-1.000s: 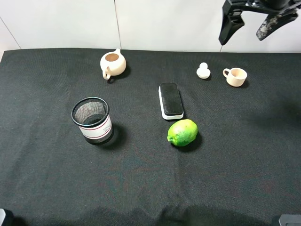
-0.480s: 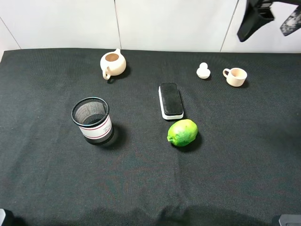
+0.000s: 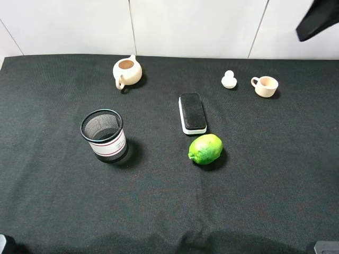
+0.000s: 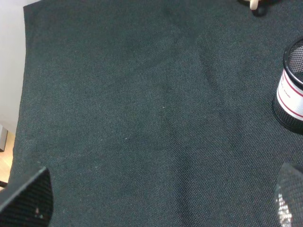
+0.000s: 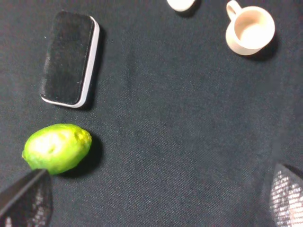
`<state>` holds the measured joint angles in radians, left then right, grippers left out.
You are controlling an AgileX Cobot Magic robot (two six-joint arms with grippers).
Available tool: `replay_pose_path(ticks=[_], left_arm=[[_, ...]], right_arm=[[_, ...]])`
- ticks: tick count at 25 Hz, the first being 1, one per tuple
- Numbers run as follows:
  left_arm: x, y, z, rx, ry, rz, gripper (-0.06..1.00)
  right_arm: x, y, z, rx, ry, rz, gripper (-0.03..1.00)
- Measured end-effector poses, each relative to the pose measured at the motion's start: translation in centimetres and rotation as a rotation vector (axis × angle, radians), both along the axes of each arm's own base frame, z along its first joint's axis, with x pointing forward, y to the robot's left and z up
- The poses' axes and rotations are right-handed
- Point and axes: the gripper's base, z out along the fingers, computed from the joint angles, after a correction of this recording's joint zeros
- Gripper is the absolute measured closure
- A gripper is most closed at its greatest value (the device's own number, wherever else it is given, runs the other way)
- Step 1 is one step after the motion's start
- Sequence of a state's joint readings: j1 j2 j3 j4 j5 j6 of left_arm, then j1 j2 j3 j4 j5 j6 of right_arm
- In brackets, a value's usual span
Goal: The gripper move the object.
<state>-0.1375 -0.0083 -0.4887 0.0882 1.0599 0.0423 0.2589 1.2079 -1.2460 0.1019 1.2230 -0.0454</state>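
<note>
The object, a small cream-white lid with a knob [image 3: 229, 79], stands on the black cloth at the back right, just left of the cream cup [image 3: 265, 85]. In the right wrist view only its edge [image 5: 181, 4] shows. My right gripper [image 5: 154, 198] is open and empty, high above the cloth. In the exterior view only one of its dark fingers [image 3: 317, 22] shows at the top right corner, up and to the right of the lid. My left gripper [image 4: 156, 201] is open and empty over bare cloth on the left side.
A cream teapot [image 3: 127, 71] stands at the back left. A black mesh pen holder [image 3: 104, 135] stands left of centre. A black-and-white eraser [image 3: 192, 112] lies in the middle with a green lime [image 3: 206, 148] in front of it.
My right gripper has moved up and to the right, mostly leaving the exterior view. Nothing on the cloth has moved.
</note>
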Motion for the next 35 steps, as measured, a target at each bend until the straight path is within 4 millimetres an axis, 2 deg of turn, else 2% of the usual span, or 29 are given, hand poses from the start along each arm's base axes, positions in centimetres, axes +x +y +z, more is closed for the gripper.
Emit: replay_pose_path(ticks=[9, 14, 19, 27, 35], left_arm=[[0.0, 0.0, 0.0, 0.000, 0.000, 0.000, -0.05], [0.0, 0.0, 0.0, 0.000, 0.000, 0.000, -0.05], [0.0, 0.0, 0.0, 0.000, 0.000, 0.000, -0.05], [0.0, 0.0, 0.0, 0.000, 0.000, 0.000, -0.05], [0.0, 0.0, 0.0, 0.000, 0.000, 0.000, -0.05]], right_arm=[[-5.5, -1.7, 0.0, 0.005, -0.070, -0.011, 0.27], [-8.4, -3.8, -1.6, 0.008, -0.099, -0.111, 0.27], [-12.2, -5.4, -3.3, 0.012, -0.179, -0.222, 0.27], [-18.3, -5.9, -5.5, 0.040, -0.414, -0.263, 0.27], [-22.2, -6.2, -7.1, 0.033, -0.619, -0.274, 0.27]])
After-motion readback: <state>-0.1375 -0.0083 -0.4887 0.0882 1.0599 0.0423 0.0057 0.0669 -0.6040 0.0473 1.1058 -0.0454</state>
